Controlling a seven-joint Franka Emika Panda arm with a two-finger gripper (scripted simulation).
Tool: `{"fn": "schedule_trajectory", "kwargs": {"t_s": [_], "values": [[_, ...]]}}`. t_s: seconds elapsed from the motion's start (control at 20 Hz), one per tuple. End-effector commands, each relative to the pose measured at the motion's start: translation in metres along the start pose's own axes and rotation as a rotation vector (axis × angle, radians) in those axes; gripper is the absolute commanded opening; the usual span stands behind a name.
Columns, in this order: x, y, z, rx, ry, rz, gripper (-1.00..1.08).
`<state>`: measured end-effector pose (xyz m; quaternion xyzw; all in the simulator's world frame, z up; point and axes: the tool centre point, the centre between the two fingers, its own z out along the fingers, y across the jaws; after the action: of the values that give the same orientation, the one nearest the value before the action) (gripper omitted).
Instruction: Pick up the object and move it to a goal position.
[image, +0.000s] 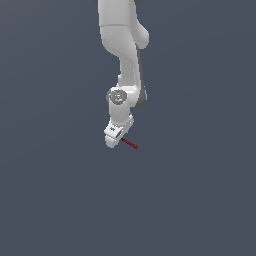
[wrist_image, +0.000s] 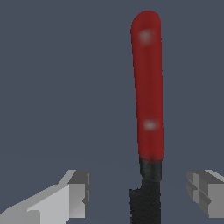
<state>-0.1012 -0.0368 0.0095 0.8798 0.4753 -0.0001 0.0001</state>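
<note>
Fingers (wrist_image: 72, 197): 2 grey-white pads, spread wide apart, 1 on each side of the knife; neither pad touches it, with bare floor visible in both gaps.

Gripper (wrist_image: 142, 192): open, holding nothing. In the exterior view the gripper (image: 114, 136) is white and hangs low over the floor at the end of the arm.

Object: 1 thin straight knife (wrist_image: 148, 92), long red handle with 2 pale rivets, dark blade running out of the wrist view's lower edge. The dark blade lies between the spread fingers, nearer one pad than the other; the red length runs straight out away from them. In the exterior view the knife (image: 131, 144) lies on the floor, just beside the gripper, slanting down toward the exterior view's right.

Arm (image: 122, 45): 1 white jointed arm, coming down from the upper edge.

Floor (image: 55, 190): plain dark blue-grey.
</note>
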Motion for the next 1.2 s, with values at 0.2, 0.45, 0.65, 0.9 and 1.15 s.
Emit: {"fn": "schedule_trajectory", "kwargs": {"t_s": [0.2,0.45,0.65,0.9,1.15], "values": [[0.0,0.0,0.002,0.0,0.0,0.0,-1.0],[0.003,-0.002,0.0,0.0,0.002,-0.007,-1.0],[0.006,-0.002,-0.004,0.0,0.002,-0.007,-1.0],[0.017,-0.002,-0.022,0.0,0.002,-0.007,-1.0],[0.036,-0.002,-0.052,0.0,0.001,-0.006,-1.0]]}}
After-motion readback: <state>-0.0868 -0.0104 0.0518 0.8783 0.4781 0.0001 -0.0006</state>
